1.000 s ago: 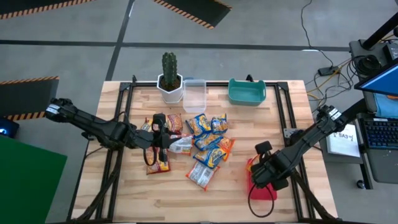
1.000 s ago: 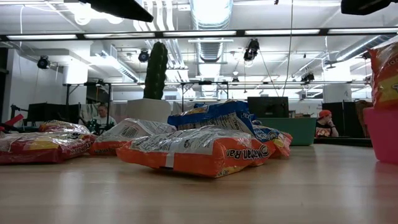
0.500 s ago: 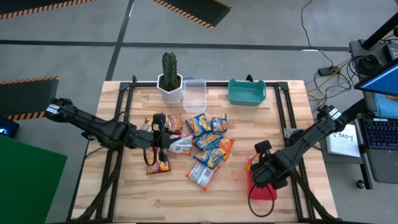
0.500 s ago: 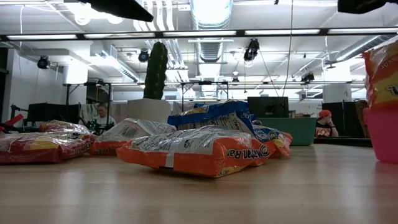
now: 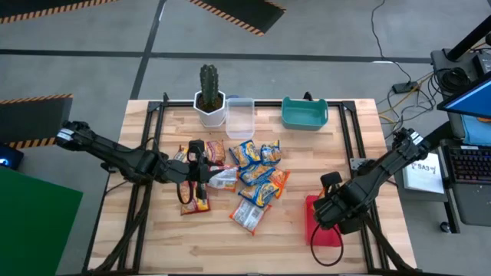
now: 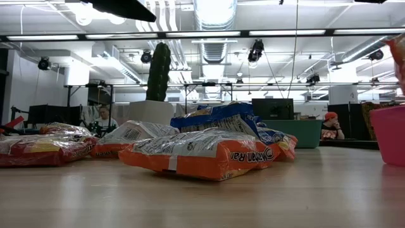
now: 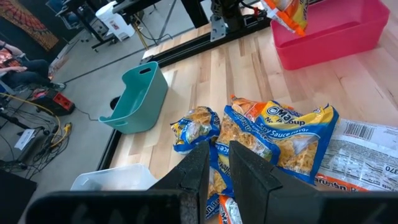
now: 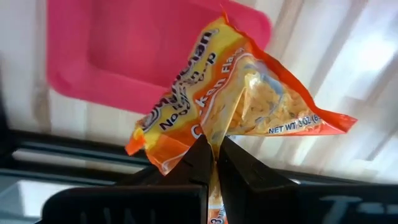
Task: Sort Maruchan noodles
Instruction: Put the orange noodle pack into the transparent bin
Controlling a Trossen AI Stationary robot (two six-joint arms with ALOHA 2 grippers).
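Several Maruchan noodles packets, blue-and-yellow, orange and silvery, lie in a loose pile (image 5: 253, 180) at the table's middle, with red ones (image 5: 196, 202) to their left. One orange packet (image 8: 242, 102) hangs over the pink bin (image 5: 314, 226) at the near right, with my right gripper (image 5: 328, 208) shut on it. My left gripper (image 5: 196, 165) hovers over the left side of the pile, its fingers (image 7: 217, 165) a narrow gap apart with nothing between them. My right gripper pinches a gathered crease of the orange packet's wrapper (image 8: 217, 129) between its two fingers, which come from above and point down. The packet hangs below the fingers, bent along that crease. It is clear of the pink bin (image 8: 124, 50) beneath it.
A potted cactus (image 5: 209, 96), a clear container (image 5: 239, 116) and a teal bin (image 5: 304, 113) stand along the far edge. Bare wood lies along the near edge. In the low view the pink bin (image 6: 389, 136) stands at the right. People sit in the room beyond.
My right gripper has risen over the pink bin with the orange packet. In the low view the packet has climbed almost out of the picture's top right. The left arm and the pile have kept still.
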